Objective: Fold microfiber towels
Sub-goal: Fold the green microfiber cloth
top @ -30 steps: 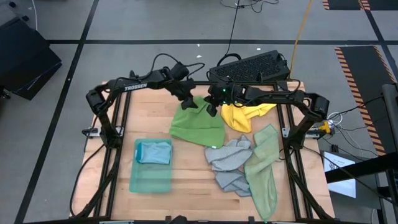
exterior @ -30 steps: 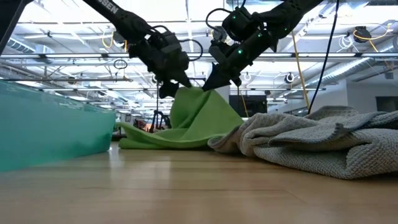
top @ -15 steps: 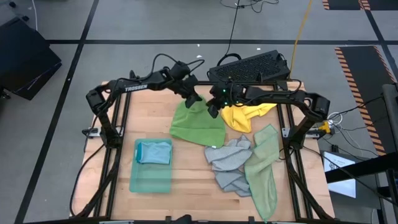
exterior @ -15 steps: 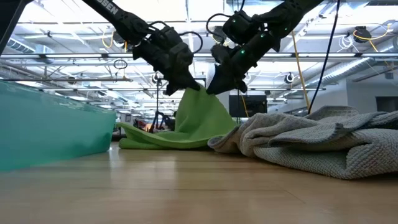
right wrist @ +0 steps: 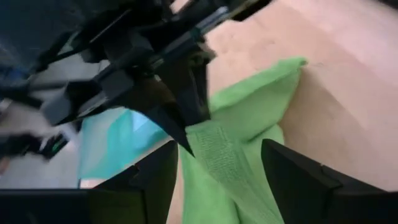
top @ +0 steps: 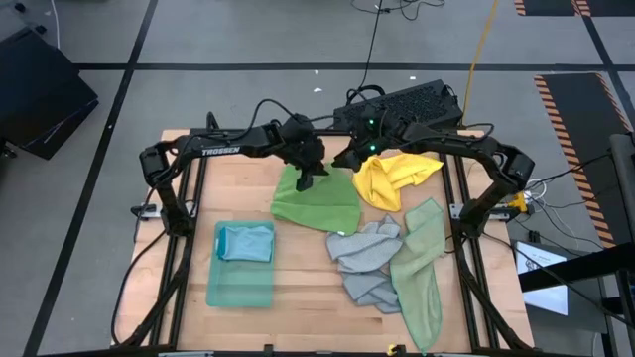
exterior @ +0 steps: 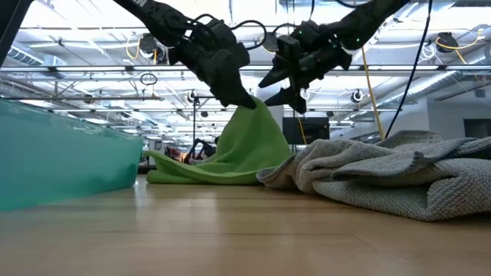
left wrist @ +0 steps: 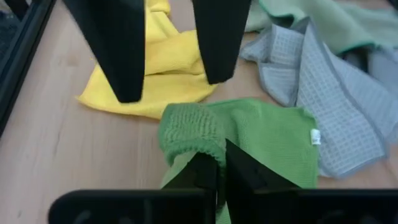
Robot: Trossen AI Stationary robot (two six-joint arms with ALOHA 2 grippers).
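The bright green towel lies near the far middle of the table, most of it spread flat, one corner drawn up into a peak. It is judged light, thin and wholly limp: the raised portion drapes in a soft tent in the low view and offers no stiffness of its own. The pile looks grippy rather than slippery. A hemmed corner or edge is judged the sound place to take hold; a pinch in mid-cloth would only bunch it.

The left gripper is clamped together on that raised corner, and the left wrist view shows green cloth pinched between its two fingers. The right gripper hangs just beside it with its jaws apart, holding nothing; the towel's edge sits in the gap in the right wrist view.

Just to the right lies the yellow towel, crumpled. Nearer the front are the grey towel and the pale sage towel, overlapping and unfolded. At front left, a light blue towel rests folded in a teal plastic bin.

Risk: a one-corner hold lets the cloth swing and twist.
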